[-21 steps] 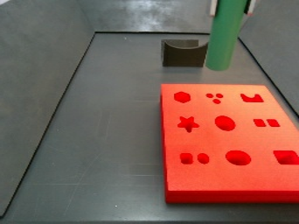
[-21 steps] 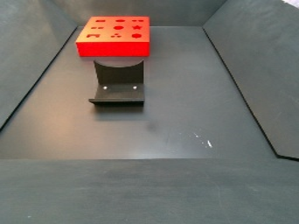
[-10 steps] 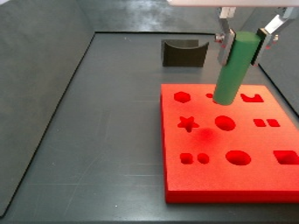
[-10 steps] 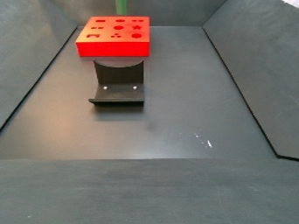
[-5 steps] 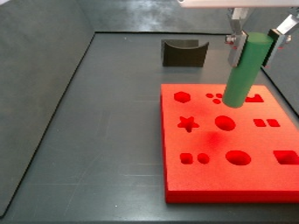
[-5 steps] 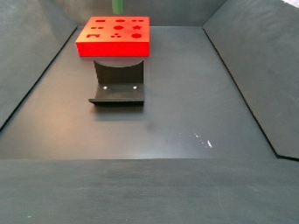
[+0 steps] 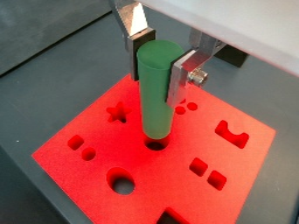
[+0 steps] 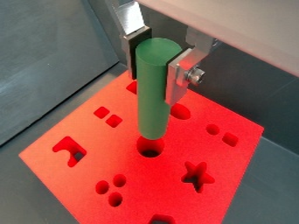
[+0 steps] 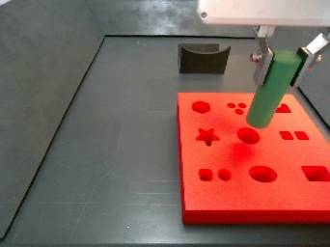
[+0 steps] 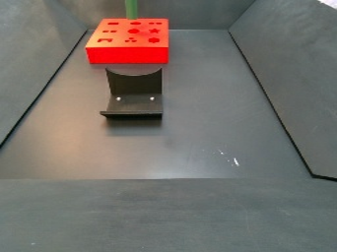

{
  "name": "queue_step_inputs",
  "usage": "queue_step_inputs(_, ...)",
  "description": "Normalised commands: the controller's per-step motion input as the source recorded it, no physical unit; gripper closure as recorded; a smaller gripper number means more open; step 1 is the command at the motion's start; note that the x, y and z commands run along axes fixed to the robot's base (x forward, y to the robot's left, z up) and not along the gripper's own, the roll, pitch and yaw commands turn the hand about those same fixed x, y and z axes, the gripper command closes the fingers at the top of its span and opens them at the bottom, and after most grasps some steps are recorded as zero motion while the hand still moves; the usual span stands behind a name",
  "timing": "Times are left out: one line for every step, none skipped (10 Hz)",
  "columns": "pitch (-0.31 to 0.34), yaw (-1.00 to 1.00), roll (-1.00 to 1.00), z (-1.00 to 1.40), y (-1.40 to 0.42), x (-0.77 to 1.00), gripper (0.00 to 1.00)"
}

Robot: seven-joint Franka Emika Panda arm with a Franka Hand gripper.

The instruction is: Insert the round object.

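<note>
The gripper (image 9: 287,60) is shut on the upper part of the green round peg (image 9: 269,94) and holds it almost upright, slightly tilted, over the red board (image 9: 219,198). The peg's lower end hangs just above a round hole (image 9: 248,136) in the board's middle row. Both wrist views show the peg (image 7: 155,96) (image 8: 152,87) clamped between the silver fingers (image 7: 183,74), its tip over the round hole (image 8: 149,150). In a side view, only the peg's tip (image 10: 136,10) shows above the board (image 10: 129,49) at the top edge.
The red board has several shaped holes, among them a star (image 9: 207,136), a hexagon (image 9: 200,107) and a larger round hole (image 9: 263,174). The dark fixture (image 9: 200,58) stands behind the board and shows in front of it in a side view (image 10: 132,98). Grey walls enclose the dark floor.
The gripper has carried the peg down and to the right across the board. The peg's tip now hangs closer to the middle round hole. The grip is unchanged.
</note>
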Motion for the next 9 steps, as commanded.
queue_step_inputs(0.076,-0.04,0.07,-0.09,-0.02,0.18,1.00)
queue_step_inputs(0.081,-0.08,0.06,-0.29,0.00,0.22,1.00)
queue_step_inputs(0.001,-0.09,0.00,-0.40,0.00,0.28,1.00)
queue_step_inputs(0.000,-0.09,0.00,-0.42,0.00,0.28,1.00)
queue_step_inputs(0.000,-0.05,0.00,-0.33,0.00,0.14,1.00)
queue_step_inputs(0.000,-0.09,0.03,-0.25,0.03,0.00,1.00)
queue_step_inputs(0.000,-0.24,0.00,-0.17,0.08,-0.26,1.00)
queue_step_inputs(0.000,-0.29,0.00,-0.10,0.06,-0.32,1.00)
queue_step_inputs(-0.004,-0.25,0.00,-0.12,0.04,-0.30,1.00)
